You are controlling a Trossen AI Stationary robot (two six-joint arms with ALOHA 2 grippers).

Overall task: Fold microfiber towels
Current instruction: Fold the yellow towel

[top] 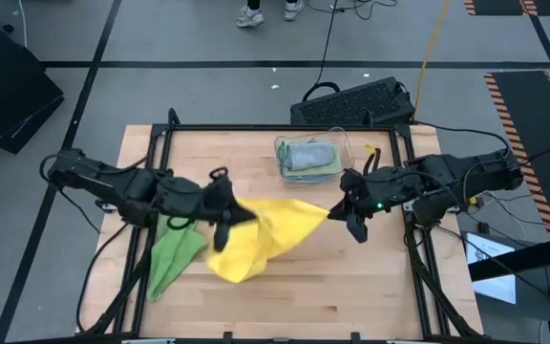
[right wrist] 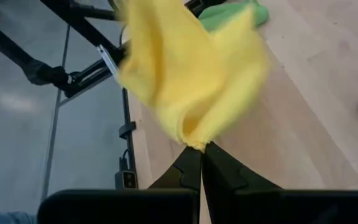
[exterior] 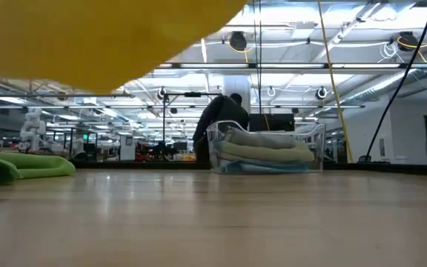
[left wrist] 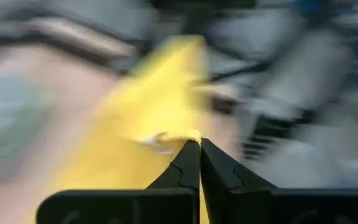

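Note:
A yellow microfiber towel (top: 270,234) hangs in the air between my two grippers, over the middle of the table. In the low view the yellow towel (exterior: 102,37) is clear of the tabletop. My left gripper (top: 244,212) is shut on its left end and my right gripper (top: 332,212) on its right end. A bright green towel (top: 175,253) lies crumpled on the table under the left arm, also seen as the green towel (exterior: 21,165) in the low view. My left gripper pinches a bunched bit of the yellow towel's edge (left wrist: 188,135) between its two fingertips (left wrist: 188,165); the fingers come from the table's left, slanting a little downward. The cloth is lifted clear. One layer or several, I cannot tell. My right gripper pinches a gathered corner of the yellow towel (right wrist: 194,142) between its two fingertips (right wrist: 191,165), coming from the table's right and slanting downward. The cloth runs away from the fingers in loose folds, sagging rather than taut, clear of the table.
A clear plastic bin (top: 308,158) with folded grey and pale towels stands at the table's far middle, also the bin (exterior: 265,148) in the low view. A bulky black case (top: 356,100) lies beyond the far edge. Bare wood (top: 351,277) shows near the front right.

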